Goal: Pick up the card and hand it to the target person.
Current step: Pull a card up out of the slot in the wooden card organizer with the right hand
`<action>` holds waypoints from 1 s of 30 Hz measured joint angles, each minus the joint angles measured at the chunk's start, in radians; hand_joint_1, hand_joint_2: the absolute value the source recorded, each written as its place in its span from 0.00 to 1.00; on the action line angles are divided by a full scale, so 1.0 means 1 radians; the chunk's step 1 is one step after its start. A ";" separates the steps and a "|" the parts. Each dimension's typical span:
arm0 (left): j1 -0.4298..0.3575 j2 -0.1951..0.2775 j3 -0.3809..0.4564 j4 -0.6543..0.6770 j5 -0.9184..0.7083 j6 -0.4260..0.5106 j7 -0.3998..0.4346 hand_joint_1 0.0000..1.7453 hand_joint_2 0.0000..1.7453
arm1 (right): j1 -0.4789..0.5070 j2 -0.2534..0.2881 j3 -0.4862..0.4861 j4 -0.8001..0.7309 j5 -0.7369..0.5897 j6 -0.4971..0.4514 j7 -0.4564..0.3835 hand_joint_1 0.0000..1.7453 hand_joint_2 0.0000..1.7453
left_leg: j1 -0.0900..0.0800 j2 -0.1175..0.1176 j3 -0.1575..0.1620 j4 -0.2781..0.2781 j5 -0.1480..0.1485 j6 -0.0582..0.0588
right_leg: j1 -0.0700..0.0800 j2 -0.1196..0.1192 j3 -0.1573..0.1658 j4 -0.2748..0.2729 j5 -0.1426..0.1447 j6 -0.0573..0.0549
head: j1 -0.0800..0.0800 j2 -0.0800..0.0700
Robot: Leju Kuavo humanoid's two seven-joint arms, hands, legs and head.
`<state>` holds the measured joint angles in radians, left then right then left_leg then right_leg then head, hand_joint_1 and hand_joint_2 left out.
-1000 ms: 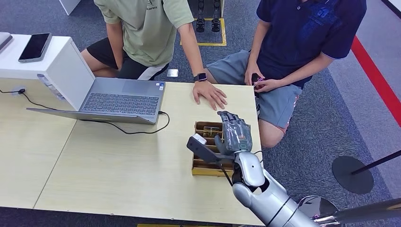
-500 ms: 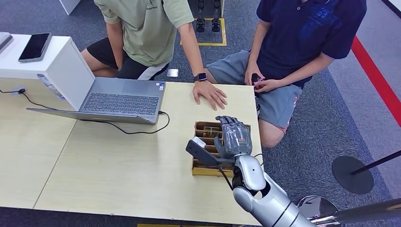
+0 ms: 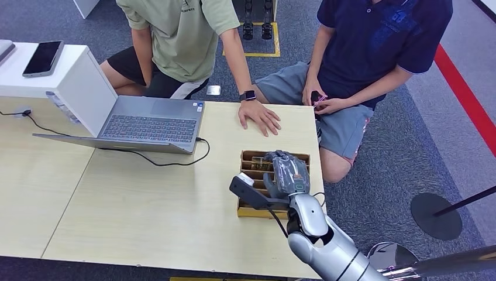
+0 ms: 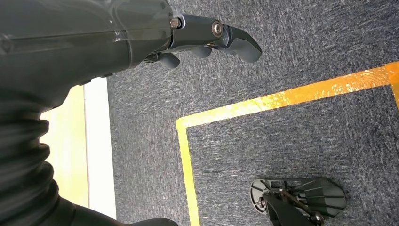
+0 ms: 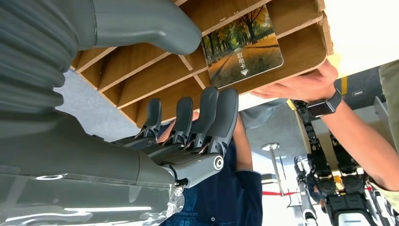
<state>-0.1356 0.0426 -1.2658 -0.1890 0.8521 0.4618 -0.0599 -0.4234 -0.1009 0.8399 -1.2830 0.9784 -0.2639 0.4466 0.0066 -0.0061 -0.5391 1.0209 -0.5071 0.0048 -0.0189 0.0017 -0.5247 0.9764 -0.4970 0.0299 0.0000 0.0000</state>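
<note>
Silver laptop (image 3: 146, 124) lies open at ten o'clock on the pale table (image 3: 146, 211), a person's hand (image 3: 259, 116) flat on the tabletop at twelve. Toward four o'clock stands a wooden slotted tray (image 3: 248, 205); the right hand (image 3: 288, 171) hovers over it, fingers (image 5: 211, 113) bent down and empty. The card (image 5: 242, 49), printed with an autumn avenue, sits in a slot beside the thumb. The left hand (image 4: 207, 40) hangs over carpet, fingers loosely curled, holding nothing
</note>
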 joint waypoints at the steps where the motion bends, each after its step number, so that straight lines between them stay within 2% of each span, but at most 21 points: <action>1: 0.000 0.000 0.000 0.000 0.000 0.000 0.000 0.00 1.00 | 0.000 0.000 0.000 0.000 0.000 0.000 0.000 0.51 1.00 | 0.000 0.000 0.000 0.000 0.000 0.000 | 0.000 0.000 0.000 0.000 0.000 0.000 | 0.000 0.000; 10: 0.000 0.000 0.000 0.000 0.000 0.000 0.000 0.00 1.00 | 0.000 0.000 0.000 0.000 0.000 0.000 0.000 0.50 1.00 | 0.000 0.000 0.000 0.000 0.000 0.000 | 0.000 0.000 0.000 0.000 0.000 0.000 | 0.000 0.000; 18: -0.001 0.000 0.001 -0.001 0.001 0.000 -0.002 0.00 1.00 | -0.008 0.005 0.011 -0.003 0.000 -0.003 -0.006 0.31 1.00 | 0.000 0.001 0.000 0.000 0.000 0.000 | 0.000 0.001 0.000 0.000 0.001 0.000 | 0.000 0.000; 20: -0.001 -0.001 0.002 -0.001 0.001 -0.001 -0.003 0.00 1.00 | -0.011 0.004 0.012 -0.007 0.001 -0.003 -0.005 0.30 1.00 | 0.000 0.001 0.000 0.000 0.000 0.000 | 0.000 0.001 -0.001 0.000 0.000 0.000 | 0.000 0.000; 24: 0.001 -0.002 0.003 0.000 0.003 -0.003 -0.004 0.00 1.00 | -0.012 0.000 0.011 -0.019 0.004 -0.010 -0.002 0.24 1.00 | 0.000 0.001 -0.001 0.000 0.000 0.000 | 0.000 0.001 -0.001 0.000 0.001 0.000 | 0.000 0.000; 30: 0.003 -0.003 0.004 0.000 0.003 -0.003 -0.005 0.00 1.00 | -0.013 -0.001 0.012 -0.029 0.007 -0.012 0.001 0.22 1.00 | 0.000 0.000 -0.001 0.001 0.000 0.000 | 0.000 0.000 -0.001 0.001 0.000 0.000 | 0.000 0.000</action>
<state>-0.1326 0.0392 -1.2619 -0.1889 0.8552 0.4585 -0.0652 -0.4364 -0.1015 0.8520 -1.3123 0.9854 -0.2762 0.4479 0.0066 -0.0056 -0.5399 1.0215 -0.5072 0.0048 -0.0189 0.0022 -0.5257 0.9770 -0.4969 0.0299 0.0000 0.0000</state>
